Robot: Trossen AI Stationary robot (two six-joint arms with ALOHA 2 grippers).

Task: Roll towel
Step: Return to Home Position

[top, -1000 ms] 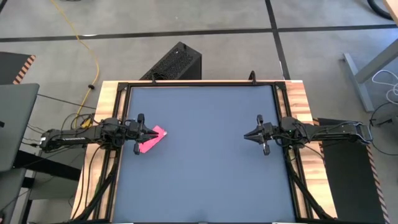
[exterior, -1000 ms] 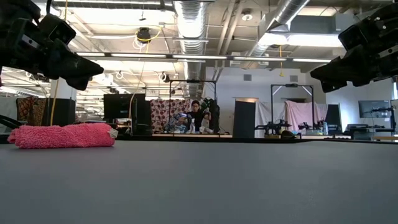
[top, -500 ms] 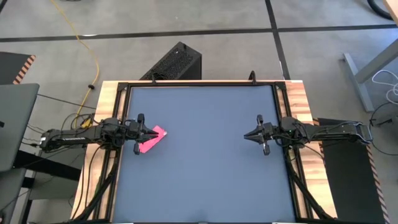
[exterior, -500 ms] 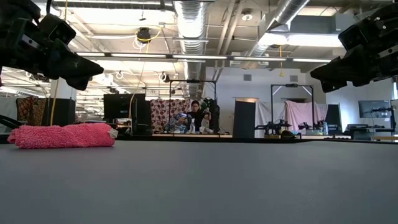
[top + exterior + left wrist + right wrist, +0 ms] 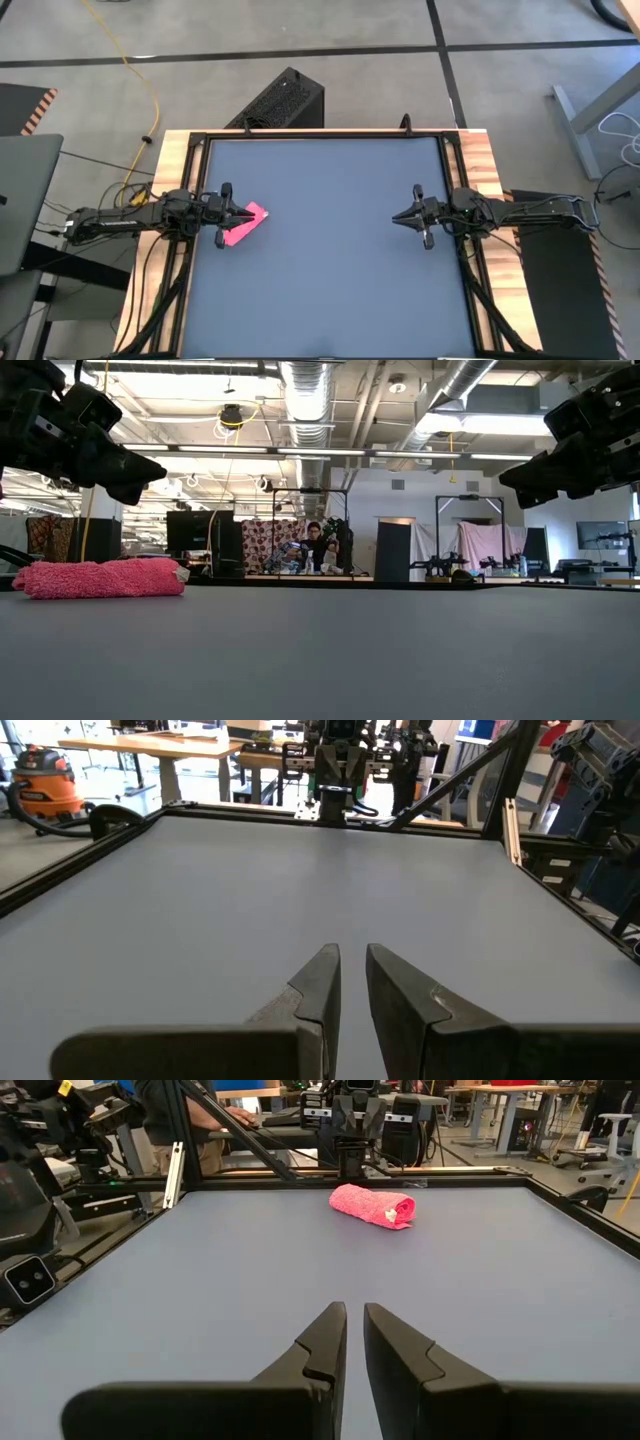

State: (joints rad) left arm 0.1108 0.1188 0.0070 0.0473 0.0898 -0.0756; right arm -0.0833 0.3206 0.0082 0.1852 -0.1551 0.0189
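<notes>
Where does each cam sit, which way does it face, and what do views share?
High: above the table, looking straight down; both arms, left claw by the rolled pink towel, right claw opposite.
Low: at table-top height, level across into the room; both arms in the upper corners.
Left wrist: on the left arm, facing the right arm across the table; own fingers near together.
Right wrist: on the right arm, facing the towel and left arm; own fingers near together.
Shared: all but left wrist show the towel.

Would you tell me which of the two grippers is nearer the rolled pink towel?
The left gripper: it hangs just above the towel at the table's left side; the right gripper is at the opposite side.
</notes>
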